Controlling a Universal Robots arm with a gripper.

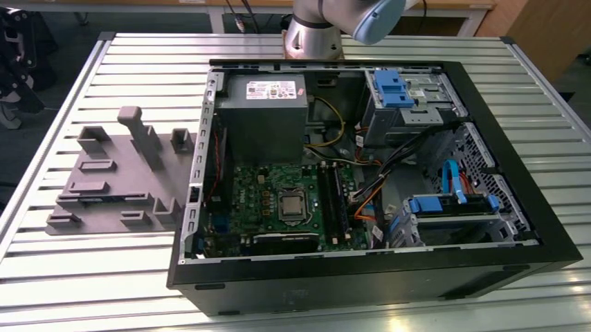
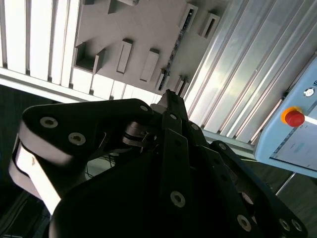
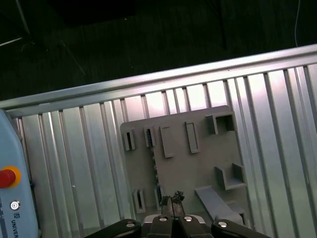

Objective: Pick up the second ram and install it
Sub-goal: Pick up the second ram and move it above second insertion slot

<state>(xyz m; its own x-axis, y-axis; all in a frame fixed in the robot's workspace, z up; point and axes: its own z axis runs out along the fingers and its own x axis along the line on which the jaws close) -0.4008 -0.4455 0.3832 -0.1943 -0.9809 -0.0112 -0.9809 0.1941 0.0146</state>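
Note:
The second ram shows as a thin dark strip standing on edge in a slot of the grey fixture plate. It is seen edge-on in both wrist views. My gripper hangs high above the plate, and its black fingertips are pressed together near one end of that strip, with nothing visible between them. In the exterior view the fixture plate lies on the exterior view's left, beside the open computer case. The long black memory slots sit on the green motherboard.
The slatted metal table carries both case and fixture. Grey blocks rise from the plate. Cables and blue drive brackets crowd the case's far side. A pendant with a red button lies by the table edge.

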